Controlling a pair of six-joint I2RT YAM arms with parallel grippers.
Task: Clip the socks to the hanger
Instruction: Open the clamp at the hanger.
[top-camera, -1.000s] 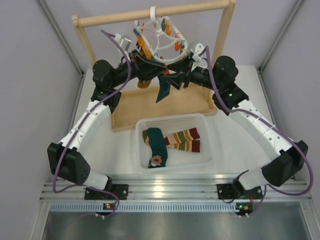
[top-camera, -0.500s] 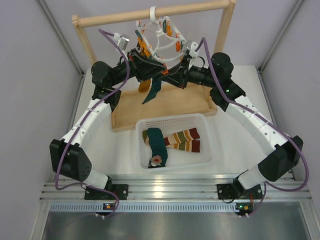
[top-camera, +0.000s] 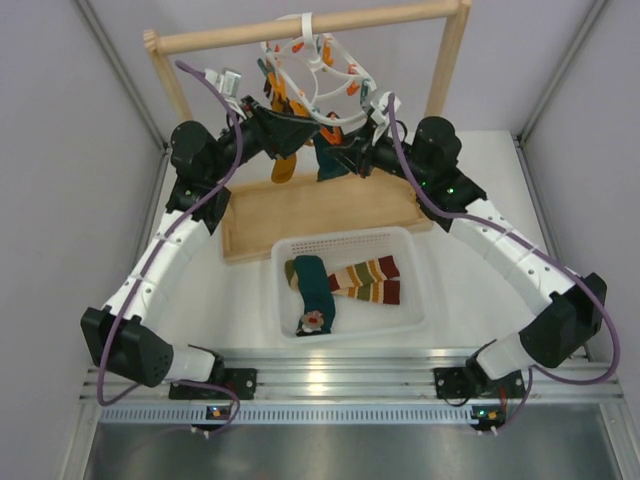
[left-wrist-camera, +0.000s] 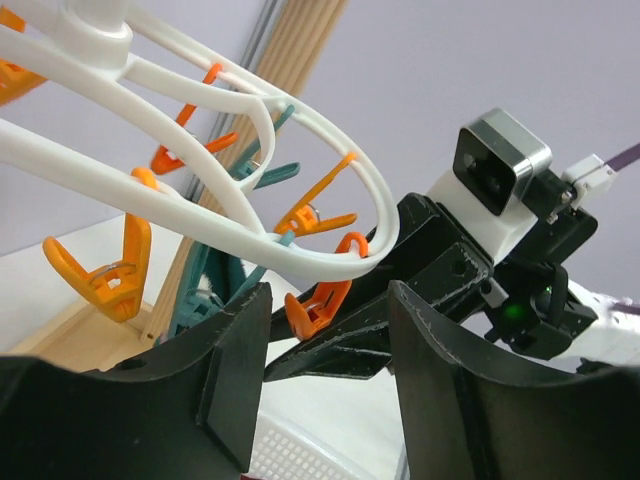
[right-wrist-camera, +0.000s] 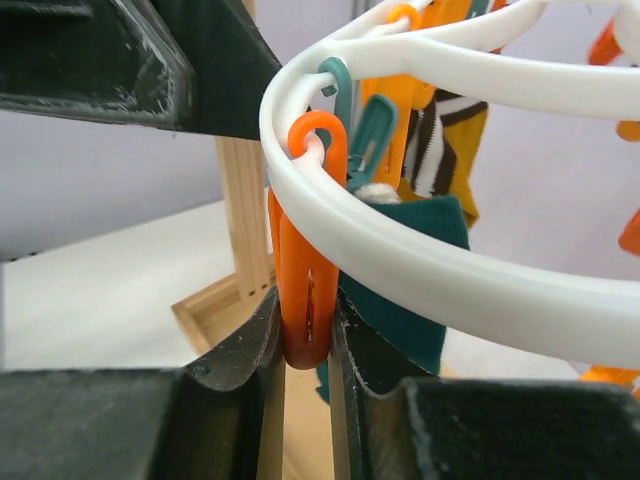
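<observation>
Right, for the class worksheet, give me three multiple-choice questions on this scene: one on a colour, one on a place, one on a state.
1. The clip on the hanger squeezed by the right gripper is: A teal, B orange, C white.
2. The red-and-cream striped socks lie: A in the white basket, B clipped to the hanger, C in the right gripper.
3. The left gripper is: A open, holding nothing, B shut on a sock, C shut on the hanger.
B: orange plastic shows in its grip. A: they lie beside a teal sock in the basket. A: its jaws stand apart, nothing between.
</observation>
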